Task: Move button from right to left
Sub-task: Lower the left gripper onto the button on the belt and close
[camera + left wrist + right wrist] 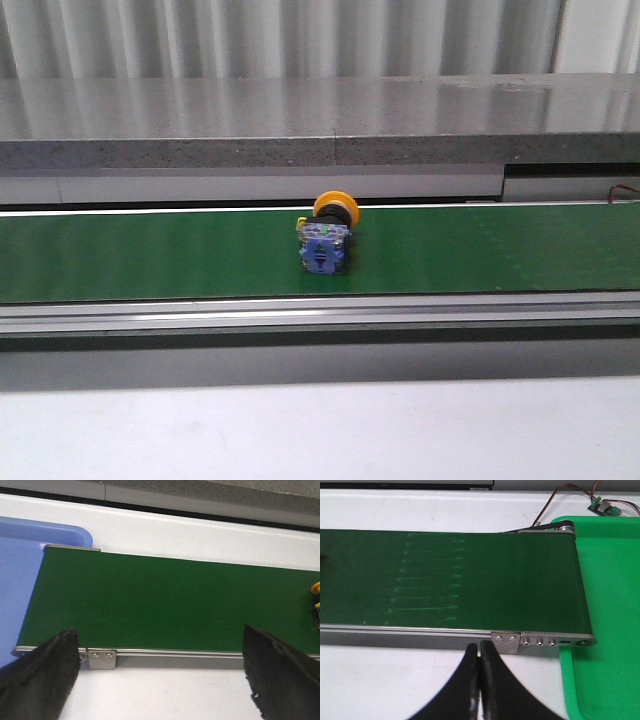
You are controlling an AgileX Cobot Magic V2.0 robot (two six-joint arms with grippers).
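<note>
The button [326, 232] lies on its side on the green conveyor belt [150, 255], near the middle, orange-yellow cap toward the back and blue contact block toward the front. A sliver of its cap [315, 588] shows at the edge of the left wrist view. My left gripper [160, 672] is open and empty, over the white table by the belt's near rail. My right gripper [479, 652] is shut and empty, by the near rail at the belt's right end. Neither gripper shows in the front view.
A blue tray [20, 565] lies at the belt's left end. A green tray [607, 620] lies at the right end, with a small circuit board and wires [604, 507] behind it. A grey ledge [320, 125] runs behind the belt.
</note>
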